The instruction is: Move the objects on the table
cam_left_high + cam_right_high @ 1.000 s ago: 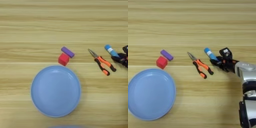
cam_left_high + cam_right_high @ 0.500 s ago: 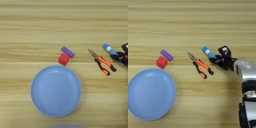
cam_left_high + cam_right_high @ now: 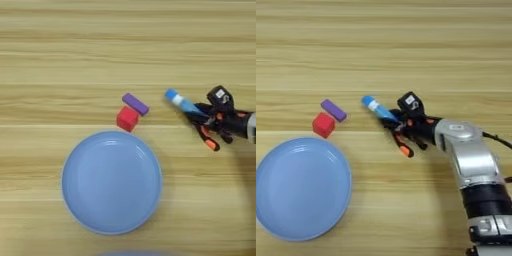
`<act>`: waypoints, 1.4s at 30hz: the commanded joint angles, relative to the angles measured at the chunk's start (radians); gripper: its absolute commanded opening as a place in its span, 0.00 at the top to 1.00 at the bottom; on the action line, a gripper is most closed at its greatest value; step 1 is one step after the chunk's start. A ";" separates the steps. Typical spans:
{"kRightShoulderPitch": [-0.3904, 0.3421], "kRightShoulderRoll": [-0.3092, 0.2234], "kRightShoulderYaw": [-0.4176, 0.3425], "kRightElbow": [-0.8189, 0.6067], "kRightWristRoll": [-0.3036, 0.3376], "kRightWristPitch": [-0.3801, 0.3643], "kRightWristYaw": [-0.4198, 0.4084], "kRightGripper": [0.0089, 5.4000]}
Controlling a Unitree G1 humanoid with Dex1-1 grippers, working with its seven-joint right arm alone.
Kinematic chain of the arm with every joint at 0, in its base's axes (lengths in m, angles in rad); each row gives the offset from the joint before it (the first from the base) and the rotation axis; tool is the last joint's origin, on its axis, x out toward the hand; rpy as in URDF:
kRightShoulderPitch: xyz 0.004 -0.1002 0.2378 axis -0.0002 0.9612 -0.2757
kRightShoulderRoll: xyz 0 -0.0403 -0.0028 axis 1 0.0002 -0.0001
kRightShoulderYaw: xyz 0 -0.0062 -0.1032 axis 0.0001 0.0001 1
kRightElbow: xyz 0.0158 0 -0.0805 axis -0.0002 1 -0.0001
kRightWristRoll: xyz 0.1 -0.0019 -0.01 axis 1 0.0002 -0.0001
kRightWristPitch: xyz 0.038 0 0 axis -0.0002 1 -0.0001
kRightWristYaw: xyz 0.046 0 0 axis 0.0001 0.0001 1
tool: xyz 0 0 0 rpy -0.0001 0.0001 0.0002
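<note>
My right gripper [image 3: 396, 118] is shut on the blue tube [image 3: 375, 106], which sticks out to the upper left with its blue cap leading. The orange-handled pliers [image 3: 404, 149] lie right under the gripper, and only their handle ends show. Left of the tube, the flat purple block [image 3: 135, 104] rests on the table with the small red cube [image 3: 127, 119] touching its near side. The large light-blue plate [image 3: 111, 181] sits below the cube with nothing on it.
The wooden table [image 3: 75, 50] fills both views. My silver forearm [image 3: 468, 160] comes in from the bottom right and crosses the table's right side.
The gripper has carried the blue tube leftward, from beside the pliers to over them. The cube, purple block and plate have not moved.
</note>
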State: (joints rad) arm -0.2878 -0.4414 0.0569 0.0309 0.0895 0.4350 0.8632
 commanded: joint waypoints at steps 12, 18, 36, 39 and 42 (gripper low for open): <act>0.027 0.047 0.184 -0.195 0.002 0.048 -0.002 0.74; 0.034 0.050 0.244 -0.208 -0.007 0.053 0.010 0.74; 0.016 0.061 0.355 -0.258 -0.023 0.070 0.029 0.74; 0.013 0.063 0.372 -0.251 -0.025 0.077 0.035 0.74; 0.014 0.063 0.381 -0.239 -0.026 0.080 0.040 0.74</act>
State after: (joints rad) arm -0.2120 -0.3789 0.4531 -0.1823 0.0624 0.5376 0.9234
